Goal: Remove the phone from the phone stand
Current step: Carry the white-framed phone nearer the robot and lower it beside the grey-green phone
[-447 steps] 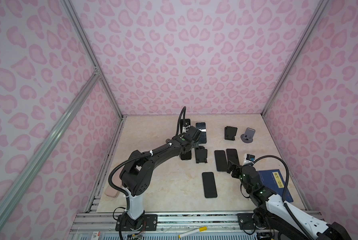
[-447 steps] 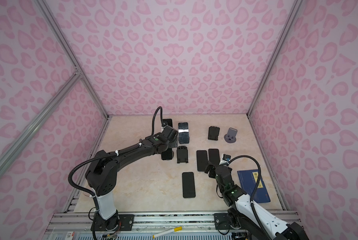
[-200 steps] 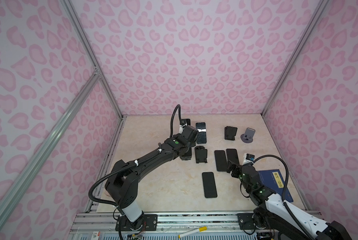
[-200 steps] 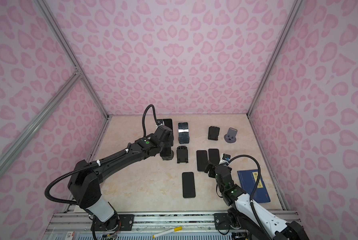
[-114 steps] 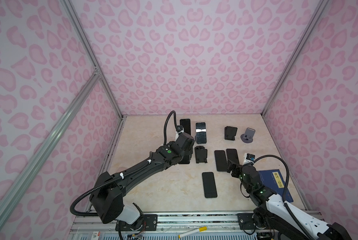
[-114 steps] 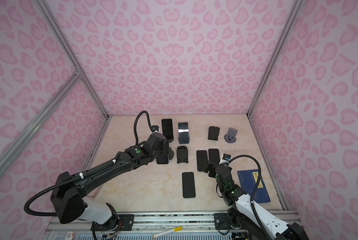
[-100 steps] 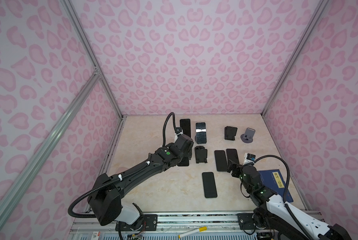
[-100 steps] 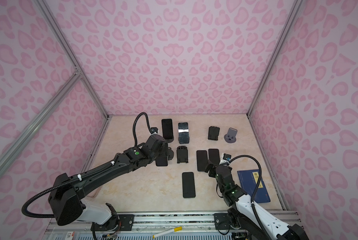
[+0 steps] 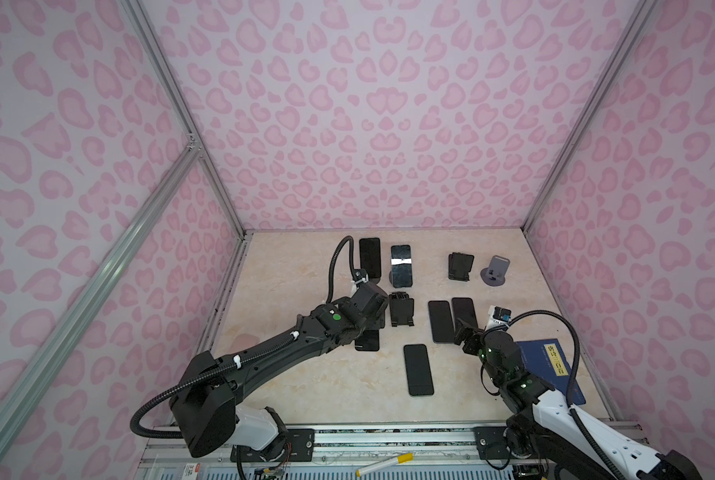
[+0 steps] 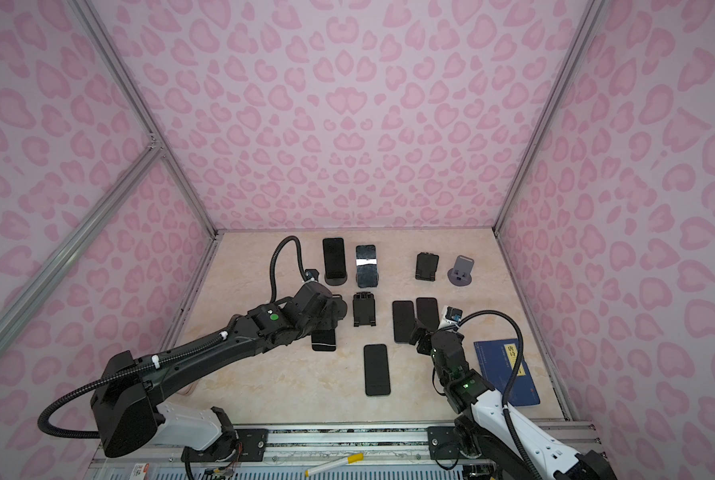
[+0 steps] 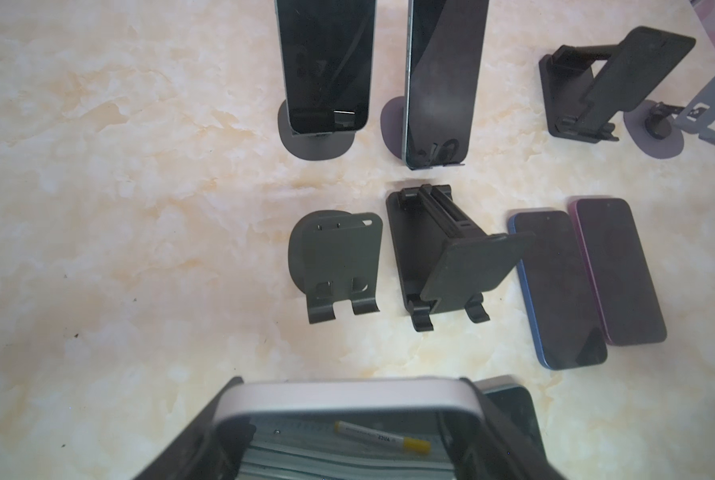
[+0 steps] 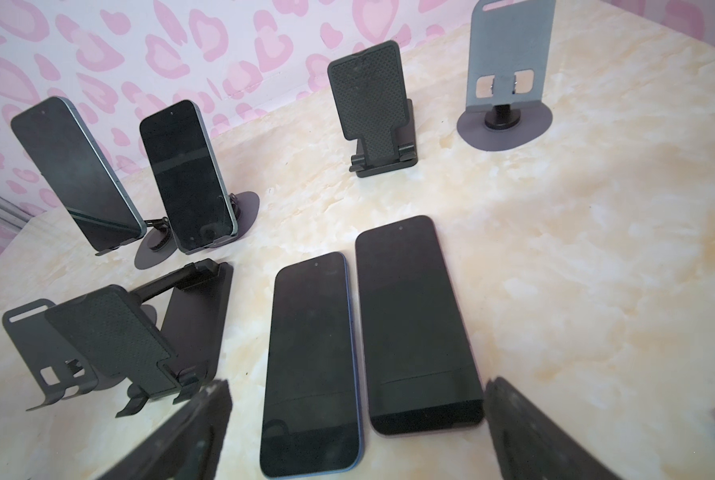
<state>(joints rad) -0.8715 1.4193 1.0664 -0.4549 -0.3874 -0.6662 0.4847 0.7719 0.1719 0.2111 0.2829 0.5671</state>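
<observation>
- Tabletop (image 9: 289, 270) of pale marbled beige, walled on three sides by pink-patterned panels, carries every phone and stand.
- Left arm (image 9: 264, 361) stretches from the near left corner toward the middle.
- Left gripper (image 9: 367, 328) has its fingers (image 11: 181, 449) clamped on the long sides of a silver-edged phone (image 11: 347, 399).
- Right gripper (image 9: 465, 331) hovers low right of the middle, jaws spread wide and empty, over the near ends of two flat phones.
- Blue book (image 9: 551, 370) lies along the right edge, toward the near right corner.
- Silver-edged phone shows below the left gripper in both top views. It is out of its holder and just on the near side of it. Whether its lower end touches the surface cannot be told.
- Blue-edged phone (image 12: 312, 357) and purple-edged phone (image 12: 418, 324) lie flat side by side, and a black phone (image 9: 419, 370) lies alone nearer the near edge.
- Two propped phones (image 9: 370, 257) (image 9: 401, 266) lean on their stands by the far edge.
- Dark round-based phone stand (image 11: 335, 257) sits empty left of the middle, with a black folding stand (image 9: 401, 309) just beside it on the right.
- Second folding stand (image 9: 460, 266) and grey stand (image 9: 496, 272) sit empty toward the far right corner.
- Yellow-capped marker (image 9: 384, 463) lies on the rail beyond the near edge.
</observation>
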